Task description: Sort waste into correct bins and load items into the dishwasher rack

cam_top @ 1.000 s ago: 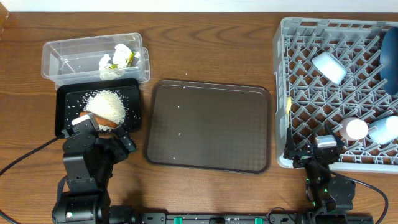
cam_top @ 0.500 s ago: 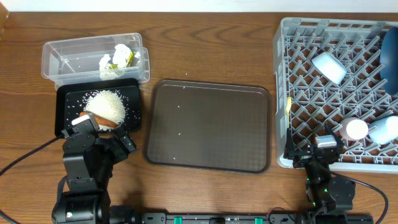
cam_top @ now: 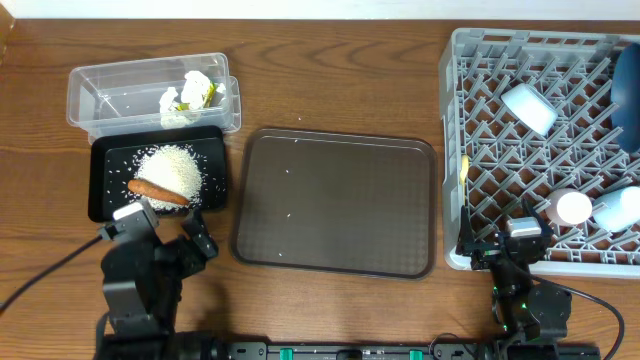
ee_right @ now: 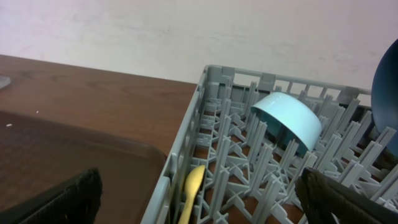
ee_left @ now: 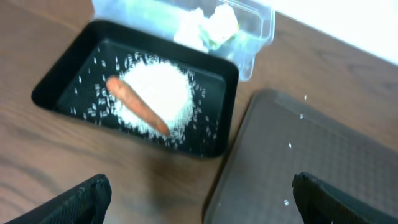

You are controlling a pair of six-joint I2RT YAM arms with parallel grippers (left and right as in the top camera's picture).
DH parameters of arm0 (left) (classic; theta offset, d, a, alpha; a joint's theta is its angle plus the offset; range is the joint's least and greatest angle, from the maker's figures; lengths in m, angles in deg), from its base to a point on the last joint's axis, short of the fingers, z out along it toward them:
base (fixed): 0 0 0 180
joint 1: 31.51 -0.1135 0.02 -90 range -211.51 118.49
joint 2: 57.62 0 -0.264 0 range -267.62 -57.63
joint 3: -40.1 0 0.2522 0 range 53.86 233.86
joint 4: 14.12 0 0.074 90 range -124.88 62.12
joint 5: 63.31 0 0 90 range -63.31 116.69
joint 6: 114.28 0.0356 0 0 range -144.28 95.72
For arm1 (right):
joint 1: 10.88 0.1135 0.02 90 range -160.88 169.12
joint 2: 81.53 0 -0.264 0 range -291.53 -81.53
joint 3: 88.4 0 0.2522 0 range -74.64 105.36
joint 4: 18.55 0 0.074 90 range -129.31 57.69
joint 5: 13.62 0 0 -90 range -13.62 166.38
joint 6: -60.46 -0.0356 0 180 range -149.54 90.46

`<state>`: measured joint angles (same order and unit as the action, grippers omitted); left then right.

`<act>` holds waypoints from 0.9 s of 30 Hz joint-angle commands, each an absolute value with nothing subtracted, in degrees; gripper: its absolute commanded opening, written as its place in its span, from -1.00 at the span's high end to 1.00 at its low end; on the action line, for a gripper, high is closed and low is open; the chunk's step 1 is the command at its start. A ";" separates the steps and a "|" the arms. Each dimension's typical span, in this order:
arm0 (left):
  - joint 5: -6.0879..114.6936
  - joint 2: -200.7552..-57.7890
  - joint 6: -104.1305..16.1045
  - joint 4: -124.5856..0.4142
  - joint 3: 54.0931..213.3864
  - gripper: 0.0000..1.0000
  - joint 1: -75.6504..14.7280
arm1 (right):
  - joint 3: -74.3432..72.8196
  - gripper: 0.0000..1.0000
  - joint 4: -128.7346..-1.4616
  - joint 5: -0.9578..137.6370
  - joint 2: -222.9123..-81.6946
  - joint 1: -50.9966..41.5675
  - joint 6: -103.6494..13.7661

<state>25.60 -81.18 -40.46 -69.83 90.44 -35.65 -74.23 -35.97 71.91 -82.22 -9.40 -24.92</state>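
Two empty, wide-spread hands, left hand (ee_left: 202,198) and right hand (ee_right: 199,194); blue plate (cam_top: 630,92) half off-frame

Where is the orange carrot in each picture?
Overhead: the carrot lies on the rice in the black tray, at the far left.
Left wrist: the carrot lies slantwise on the rice, left of the middle.
Right wrist: not in it.
Shared landmark: the brown tray, which shows in all three views; the carrot's black tray sits just left of it.
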 commanded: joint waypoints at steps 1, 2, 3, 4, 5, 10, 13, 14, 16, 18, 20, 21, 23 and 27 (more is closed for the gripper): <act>24.10 -75.47 -35.13 -66.05 84.41 -0.90 -34.21 | -74.34 -0.98 -36.24 71.69 -81.91 -9.08 -24.96; 24.07 -73.39 -33.97 -63.85 82.22 -0.90 -33.77 | -74.34 -0.98 -36.21 71.72 -81.91 -9.08 -24.96; 24.07 -71.25 -33.34 -61.51 79.91 -0.90 -33.47 | -74.34 -0.99 -36.21 71.69 -81.91 -9.08 -24.96; 24.07 -69.13 -32.83 -59.06 77.52 -0.90 -33.34 | -74.34 -0.99 -36.21 71.69 -81.89 -9.08 -24.96; 24.07 -67.43 -32.81 -56.85 75.47 -0.90 -33.31 | -74.34 -0.99 -36.21 71.69 -81.91 -9.08 -24.96; 24.12 -59.84 -31.74 -42.99 64.10 -0.90 -33.29 | -74.34 -0.98 -36.21 71.69 -81.91 -9.08 -24.99; 24.16 -57.70 -30.34 -33.66 58.16 -0.90 -33.29 | -74.34 -0.98 -36.21 71.72 -81.91 -9.08 -24.96; 24.18 -57.79 -29.80 -30.19 56.34 -0.90 -33.29 | -74.34 -0.98 -36.21 71.69 -81.91 -9.08 -24.96; 24.36 -57.72 -28.51 -25.84 53.94 -0.90 -33.29 | -74.34 -0.98 -36.21 71.72 -81.91 -9.08 -24.96; 24.58 -57.72 -25.95 -26.16 54.09 -0.90 -33.27 | -74.34 -0.99 -36.21 71.72 -81.91 -9.08 -24.96; 24.58 -57.72 -23.41 -26.54 54.09 -0.90 -33.27 | -74.34 -0.98 -36.21 71.69 -81.91 -9.08 -24.96; 24.58 -57.72 -22.74 -27.56 54.09 -0.90 -33.25 | -74.34 -0.99 -36.21 71.69 -81.91 -9.08 -24.96; 24.75 -57.72 -23.04 -31.34 54.09 -0.90 -33.23 | -74.32 -0.99 -36.21 71.69 -81.91 -9.08 -24.96; 26.26 -57.75 -24.11 -32.00 54.09 -0.90 -33.03 | -74.34 -0.99 -36.21 71.69 -81.91 -9.08 -24.96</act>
